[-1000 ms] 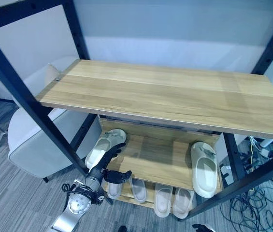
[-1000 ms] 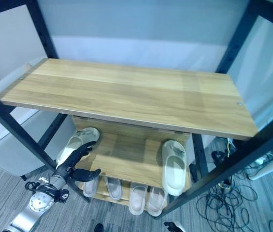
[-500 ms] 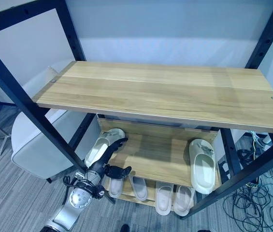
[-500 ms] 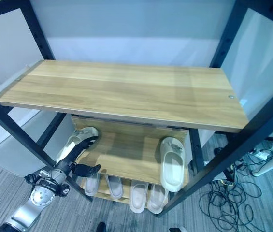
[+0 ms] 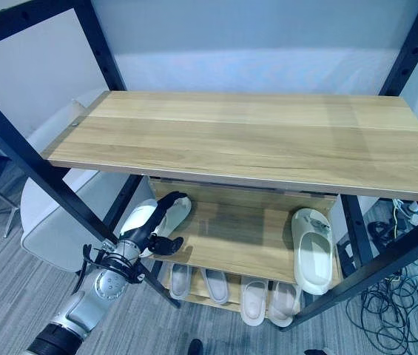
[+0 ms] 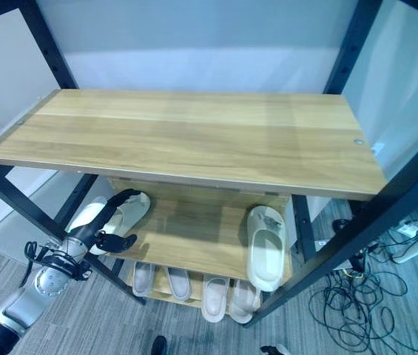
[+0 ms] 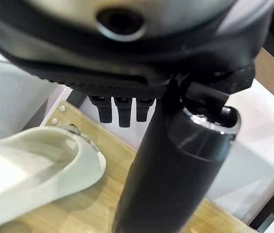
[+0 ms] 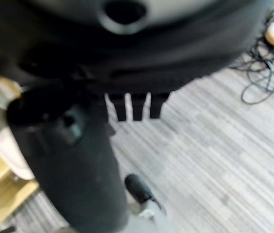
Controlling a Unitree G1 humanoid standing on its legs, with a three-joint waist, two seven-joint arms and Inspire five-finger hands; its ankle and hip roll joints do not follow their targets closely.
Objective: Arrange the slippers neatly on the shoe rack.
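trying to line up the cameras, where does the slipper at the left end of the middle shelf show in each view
Left eye view: left slipper, left end of the middle shelf, by the left hand.
Right eye view: same slipper, left end of the middle shelf.
Left wrist view: it lies on the wood beyond the hand's fingers.
Right wrist view: I cannot pick it out with confidence.
Shared landmark: the middle shelf, wooden in the eye and left wrist views.

Left hand (image 5: 152,234) open beside slipper (image 5: 140,222).

Left cream foam slipper (image 5: 143,220): middle shelf, left end.
Right cream foam slipper (image 5: 313,251): middle shelf, right end, sole down.
Wooden shoe rack (image 5: 253,140): black frame.
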